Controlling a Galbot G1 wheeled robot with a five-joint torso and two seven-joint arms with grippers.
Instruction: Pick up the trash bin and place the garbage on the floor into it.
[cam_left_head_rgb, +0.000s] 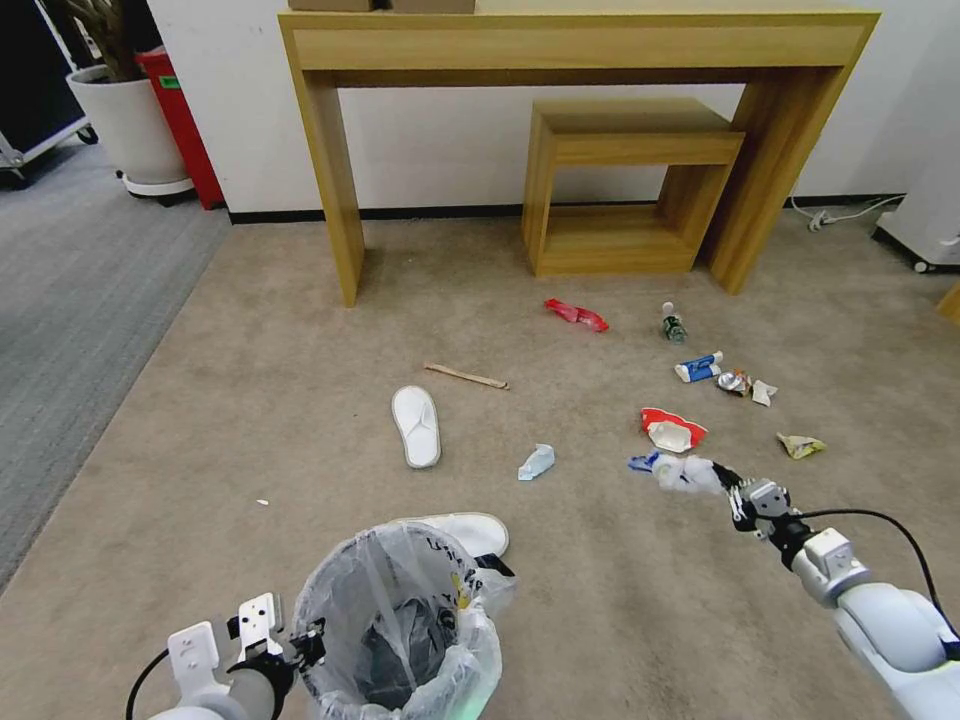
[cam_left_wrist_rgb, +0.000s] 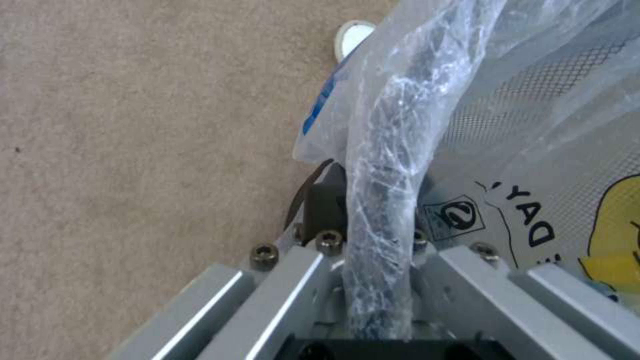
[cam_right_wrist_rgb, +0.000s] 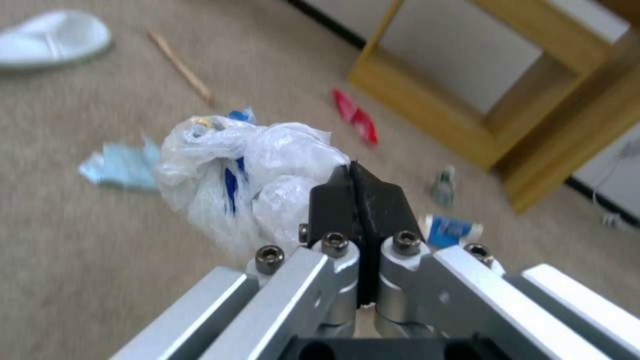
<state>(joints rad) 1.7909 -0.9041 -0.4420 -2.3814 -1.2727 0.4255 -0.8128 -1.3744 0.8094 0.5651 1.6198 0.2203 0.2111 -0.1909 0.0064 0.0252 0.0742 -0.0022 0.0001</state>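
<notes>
The trash bin (cam_left_head_rgb: 400, 630), lined with a clear crinkled bag, is at the bottom centre. My left gripper (cam_left_head_rgb: 305, 645) is shut on its bag-covered rim (cam_left_wrist_rgb: 383, 165); that rim runs between the jaws of the left gripper (cam_left_wrist_rgb: 373, 210). My right gripper (cam_left_head_rgb: 735, 490) is shut on a crumpled white plastic bag (cam_left_head_rgb: 685, 472), which bulges beside the closed right gripper (cam_right_wrist_rgb: 360, 185) as the plastic bag (cam_right_wrist_rgb: 247, 170). Garbage lies on the carpet: a white slipper (cam_left_head_rgb: 416, 425), a second slipper (cam_left_head_rgb: 465, 530) behind the bin, a wooden stick (cam_left_head_rgb: 466, 376), red wrapper (cam_left_head_rgb: 576, 314), small bottle (cam_left_head_rgb: 673, 324), blue-white packet (cam_left_head_rgb: 698, 368), crushed can (cam_left_head_rgb: 735, 381), red-white cup (cam_left_head_rgb: 672, 428).
A wooden desk (cam_left_head_rgb: 330, 190) and a low wooden stool (cam_left_head_rgb: 625, 190) stand against the far wall. A potted plant (cam_left_head_rgb: 125, 120) and a red bin (cam_left_head_rgb: 185, 120) are at the back left. A light blue scrap (cam_left_head_rgb: 537, 462) and a yellow wrapper (cam_left_head_rgb: 800, 445) also lie on the carpet.
</notes>
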